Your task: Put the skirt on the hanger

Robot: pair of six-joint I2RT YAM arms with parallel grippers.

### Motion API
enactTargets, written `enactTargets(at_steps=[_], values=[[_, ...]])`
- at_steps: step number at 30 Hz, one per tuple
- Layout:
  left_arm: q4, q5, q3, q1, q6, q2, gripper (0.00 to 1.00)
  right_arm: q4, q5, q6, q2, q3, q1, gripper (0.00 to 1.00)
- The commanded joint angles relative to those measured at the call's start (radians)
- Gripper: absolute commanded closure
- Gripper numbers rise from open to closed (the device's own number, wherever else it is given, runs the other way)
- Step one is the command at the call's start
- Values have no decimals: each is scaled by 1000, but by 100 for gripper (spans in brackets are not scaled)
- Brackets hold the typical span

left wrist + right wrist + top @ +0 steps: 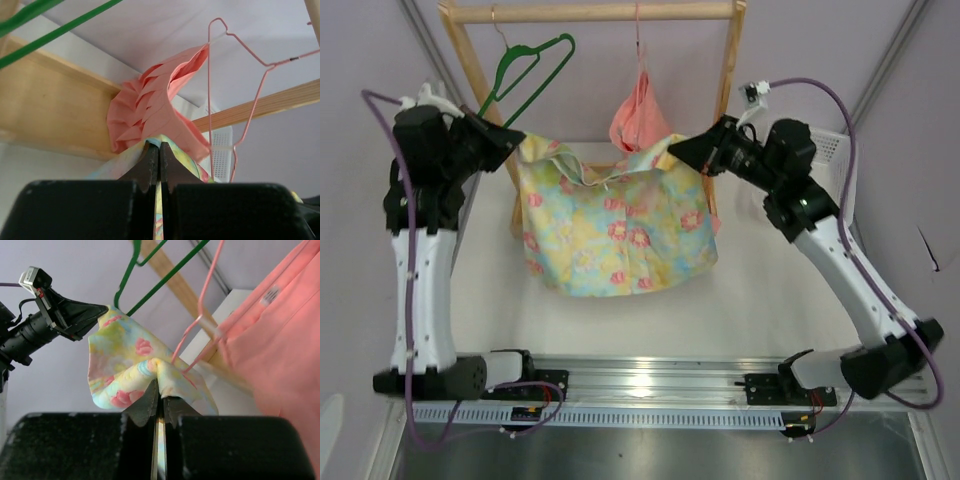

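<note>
Presently the skirt [615,225] is held spread in the air between both arms, above the table [760,290]. Its upper left corner is clamped in the left gripper [517,143], whose jaws are closed tight on the cloth. Its upper right corner is pinched likewise by the right gripper [678,150]. The hanger [525,75] is hung from the wooden rail [590,12], just above the left gripper, with a salmon-pink garment [640,120] hung to its right
</note>
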Motion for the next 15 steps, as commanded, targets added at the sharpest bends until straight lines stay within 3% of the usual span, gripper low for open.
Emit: enactTargets(at_steps=[1,5,9,12,13,15], values=[[214,175,56,18,-21,180,100,56,-110,1,195,99,-61,100],[226,246,317,21,-17,356,100,45,-129,-22,333,305,-102,100],[219,237,429,27,-26,412,100,8,-129,-50,411,410,-127,100],[252,208,335,25,-21,362,100,-2,-107,-65,413,386,-128,100],[278,199,169,25,-21,332,100,-14,-106,-70,411,371,-127,100],[357,177,37,25,-26,236,100,0,-86,-73,381,249,-124,100]])
